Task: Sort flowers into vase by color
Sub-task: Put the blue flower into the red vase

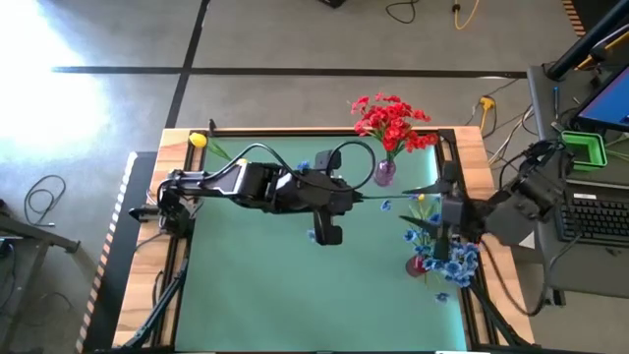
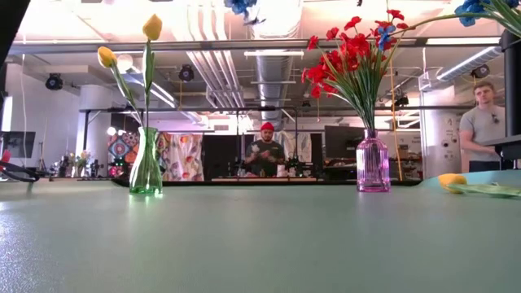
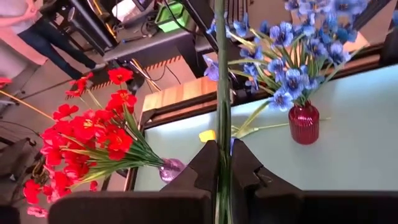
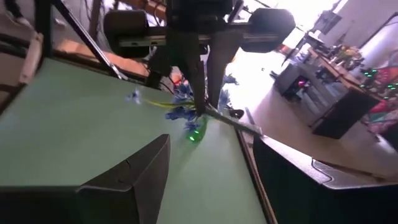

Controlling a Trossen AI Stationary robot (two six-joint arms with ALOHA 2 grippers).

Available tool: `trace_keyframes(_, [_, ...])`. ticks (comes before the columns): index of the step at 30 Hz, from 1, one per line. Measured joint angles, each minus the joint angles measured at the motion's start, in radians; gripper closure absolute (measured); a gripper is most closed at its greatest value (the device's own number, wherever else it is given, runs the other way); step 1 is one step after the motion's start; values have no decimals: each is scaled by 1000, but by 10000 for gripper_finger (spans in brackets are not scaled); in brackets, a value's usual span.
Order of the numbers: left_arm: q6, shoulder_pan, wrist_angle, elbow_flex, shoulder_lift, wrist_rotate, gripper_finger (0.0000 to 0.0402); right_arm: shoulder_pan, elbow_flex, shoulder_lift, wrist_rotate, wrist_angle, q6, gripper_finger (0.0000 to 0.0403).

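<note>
Right now, hard to make out where the pinched stem [image 3: 222,93] ends: runs up between the left claw [image 3: 221,163] fingers and out of the left wrist view, bloom cut off. Left claw [image 1: 329,224] pressed together on that thin green stem, hovering over mid-worktop [image 1: 256,285]. Right claw [image 4: 211,180] spread, the thin green stem between the fingers, parked at the worktop's right edge near the blue bunch [image 1: 447,258]; from above, hidden largely behind blossoms. Red vase [image 3: 303,122] carrying small blue blossoms [image 3: 292,50], plain in the left wrist view, barely visible from overhead. Purple vase [image 2: 373,165] holding red clustered blooms [image 2: 354,57], fanned wide, with a blue blossom or two showing among the reds in the low view. Green vase [image 2: 146,167] upright with two yellow tulip heads [image 2: 152,27] on long stems. One yellow flower [image 1: 200,141] lying flat on the right side of the worktop. Blue blossoms [image 4: 180,106] hanging over the green mat, blurred. Two people [image 2: 264,152] standing in the room beyond.
</note>
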Motion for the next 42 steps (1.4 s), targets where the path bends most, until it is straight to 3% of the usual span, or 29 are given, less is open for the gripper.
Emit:
trace_keyframes(15, [37, 1, 28, -3, 7, 0, 401, -11, 13, -14, 16, 51, -56, 195])
trace_keyframes(30, [57, 5, 42, -4, 8, 1, 401, -11, 13, -12, 1, 52, -64, 305])
trace_keyframes(37, [58, 5, 40, -4, 8, 0, 401, -11, 13, -12, 1, 52, -63, 382])
trace_keyframes(42, [61, 5, 54, -4, 8, 1, 396, -11, 13, -12, 0, 52, -61, 390])
